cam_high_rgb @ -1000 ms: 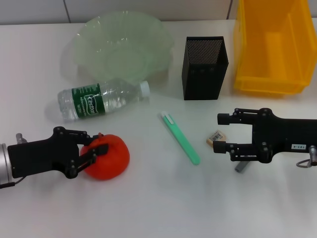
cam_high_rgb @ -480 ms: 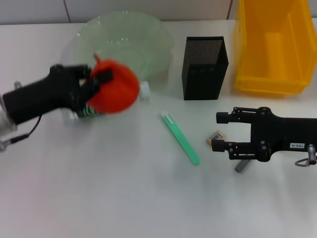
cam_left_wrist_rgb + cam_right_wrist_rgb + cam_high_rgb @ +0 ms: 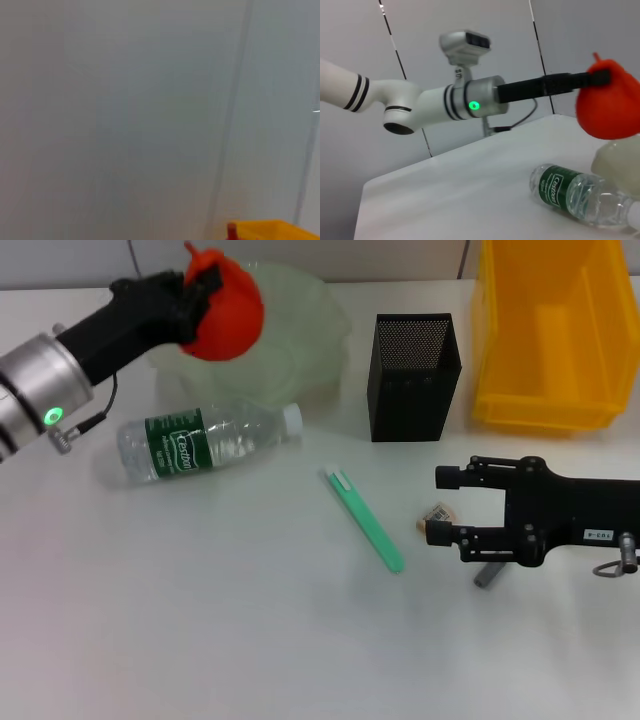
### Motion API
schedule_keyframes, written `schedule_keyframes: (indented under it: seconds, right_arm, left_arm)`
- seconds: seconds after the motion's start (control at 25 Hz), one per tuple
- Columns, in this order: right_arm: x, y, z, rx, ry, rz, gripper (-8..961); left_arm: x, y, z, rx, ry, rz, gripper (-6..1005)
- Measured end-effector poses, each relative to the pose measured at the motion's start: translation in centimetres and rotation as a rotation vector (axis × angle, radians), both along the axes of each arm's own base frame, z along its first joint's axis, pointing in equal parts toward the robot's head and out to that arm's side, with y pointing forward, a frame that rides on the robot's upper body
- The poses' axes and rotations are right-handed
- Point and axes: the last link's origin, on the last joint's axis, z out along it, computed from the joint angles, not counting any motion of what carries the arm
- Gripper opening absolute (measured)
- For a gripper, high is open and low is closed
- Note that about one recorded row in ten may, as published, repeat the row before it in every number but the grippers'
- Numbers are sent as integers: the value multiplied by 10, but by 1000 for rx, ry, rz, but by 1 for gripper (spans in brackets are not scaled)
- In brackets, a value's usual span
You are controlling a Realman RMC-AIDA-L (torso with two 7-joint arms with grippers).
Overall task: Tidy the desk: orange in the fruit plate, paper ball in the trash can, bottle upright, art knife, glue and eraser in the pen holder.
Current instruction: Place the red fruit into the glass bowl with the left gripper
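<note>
My left gripper (image 3: pixel 205 292) is shut on the red-orange orange (image 3: pixel 228 306) and holds it in the air over the left part of the pale-green fruit plate (image 3: pixel 312 302). The right wrist view shows that orange (image 3: pixel 610 102) above the plate (image 3: pixel 619 159). The bottle (image 3: pixel 205 440) lies on its side in front of the plate. My right gripper (image 3: pixel 442 506) hovers open above the table, with the beige eraser (image 3: pixel 437 516) below its fingertips. A green art knife (image 3: pixel 365 518) lies to its left. The grey glue stick (image 3: pixel 486 576) pokes out beneath it. The paper ball is out of view.
The black mesh pen holder (image 3: pixel 413 375) stands behind the right gripper. The yellow trash can (image 3: pixel 555 340) fills the back right corner. A corner of that bin (image 3: pixel 275 230) shows in the left wrist view, which otherwise shows a wall.
The left gripper has lifted the orange off the table's front left and carried it back and up to above the fruit plate. The right gripper has barely moved.
</note>
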Motion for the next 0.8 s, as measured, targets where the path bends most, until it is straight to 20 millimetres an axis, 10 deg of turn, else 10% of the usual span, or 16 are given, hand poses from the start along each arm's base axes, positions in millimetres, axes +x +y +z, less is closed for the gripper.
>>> schedule_keyframes:
  seconds: [0.56, 0.8]
  right_arm:
    - [-6, 3, -2, -1, 5, 17, 688]
    - [-7, 5, -1, 10, 12, 13, 685]
  left_arm:
    - [12, 32, -27, 145, 165, 59, 77]
    - [13, 36, -28, 154, 174, 76, 254]
